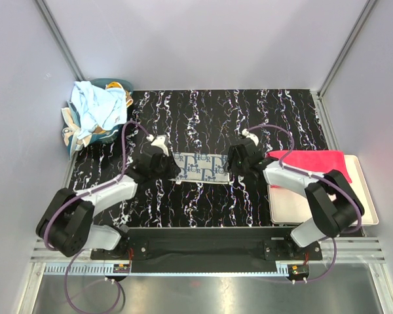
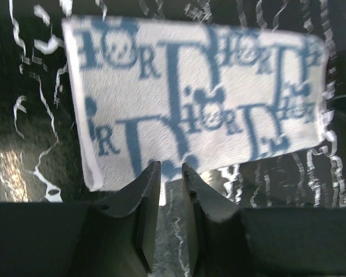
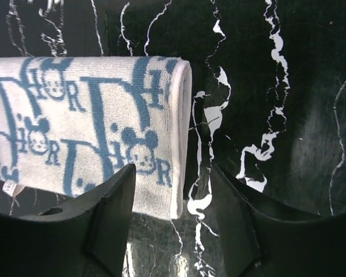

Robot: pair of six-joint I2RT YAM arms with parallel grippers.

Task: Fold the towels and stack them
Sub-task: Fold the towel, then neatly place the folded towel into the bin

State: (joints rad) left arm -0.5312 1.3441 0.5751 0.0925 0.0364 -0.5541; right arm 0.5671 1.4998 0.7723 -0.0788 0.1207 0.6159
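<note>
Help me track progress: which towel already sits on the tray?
The plain pink-red towel, folded on the flat cream tray; the white blue-monogram towel lies on the table, the light-blue towel is crumpled far left.

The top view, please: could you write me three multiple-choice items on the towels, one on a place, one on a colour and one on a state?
1. Where does the red towel lie?
A. at the right, on the tray
B. in the far-left corner
C. at the centre

2. What colour is the print on the monogram towel?
A. green
B. blue
C. orange

3. How does the monogram towel lie?
A. crumpled in a heap
B. folded flat
C. hanging in the air

Answers:
1 A: the red cloth rests on the cream tray at the right edge.
2 B: both wrist views show blue letters on a pale ground.
3 B: it is a neat rectangle on the table, with a rounded fold at one end.
</note>
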